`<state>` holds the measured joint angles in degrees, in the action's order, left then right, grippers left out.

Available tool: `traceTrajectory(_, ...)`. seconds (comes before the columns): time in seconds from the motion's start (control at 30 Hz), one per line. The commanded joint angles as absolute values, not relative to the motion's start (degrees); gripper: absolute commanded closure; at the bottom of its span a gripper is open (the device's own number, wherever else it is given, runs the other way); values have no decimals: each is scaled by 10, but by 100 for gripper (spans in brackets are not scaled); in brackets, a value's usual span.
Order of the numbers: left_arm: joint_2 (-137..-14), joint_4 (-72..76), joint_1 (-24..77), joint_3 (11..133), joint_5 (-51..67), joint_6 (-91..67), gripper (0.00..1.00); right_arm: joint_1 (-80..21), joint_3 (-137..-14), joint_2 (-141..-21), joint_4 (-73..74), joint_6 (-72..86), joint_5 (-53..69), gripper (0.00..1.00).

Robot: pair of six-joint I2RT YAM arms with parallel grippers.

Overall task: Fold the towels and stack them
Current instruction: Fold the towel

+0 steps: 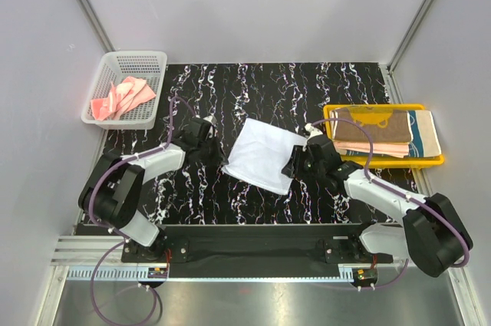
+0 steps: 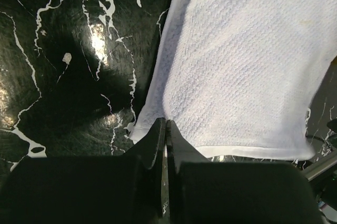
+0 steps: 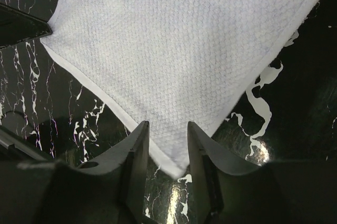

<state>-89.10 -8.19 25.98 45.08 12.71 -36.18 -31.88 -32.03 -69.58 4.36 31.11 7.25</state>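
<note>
**Near edge.** Both arms are bolted at the near edge of the black, white-veined marble-pattern tabletop [image 1: 192,188] and reach inward.

**Centre of tabletop.** One pale blue-white waffle-weave towel [image 1: 261,156] lies spread flat in a single layer. It is turned diagonally to the table edges and has a narrow white hem. The surface is smooth, with only shallow ripples and a faint yellowish mark near one side.

**Right gripper** [image 3: 167,129]. It is low at the towel's corner facing the right edge. Its fingers [image 3: 138,145] stand partly apart, with the corner tip dropping from between them toward the table. Nothing is clamped.

**Left gripper** [image 2: 166,125]. It is at the towel's corner facing the left edge. The fingers are pressed almost together with only a sliver between, their tips at the hem. I cannot tell whether cloth is caught between them.

**Right edge, toward the far-right corner.** A shallow yellow plastic tray [image 1: 383,107] holds a stack of folded cloths [image 1: 380,136]. A brown-and-tan one is uppermost, pale peach shows beneath it, and teal-and-cream stripes show at the right side.

**Far-left corner.** A white mesh plastic basket [image 1: 138,57] contains a crumpled coral-pink cloth [image 1: 123,97].
</note>
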Motion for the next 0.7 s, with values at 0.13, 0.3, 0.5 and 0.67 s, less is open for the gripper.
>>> traceTrajectory(0.13, -895, -40, 262, 438, 139, -367, 100, -325, -327, -657, 61, 314, 74, 57)
traceTrajectory(0.3, -887, -43, 262, 433, 130, -367, 100, -325, -330, -671, 72, 317, 71, 57)
traceTrajectory(0.5, -891, -52, 262, 427, 91, -371, 99, -324, -339, -690, 79, 333, 46, 57)
traceTrajectory(0.67, -906, -48, 262, 432, 96, -370, 75, -325, -350, -720, 93, 350, -10, 58)
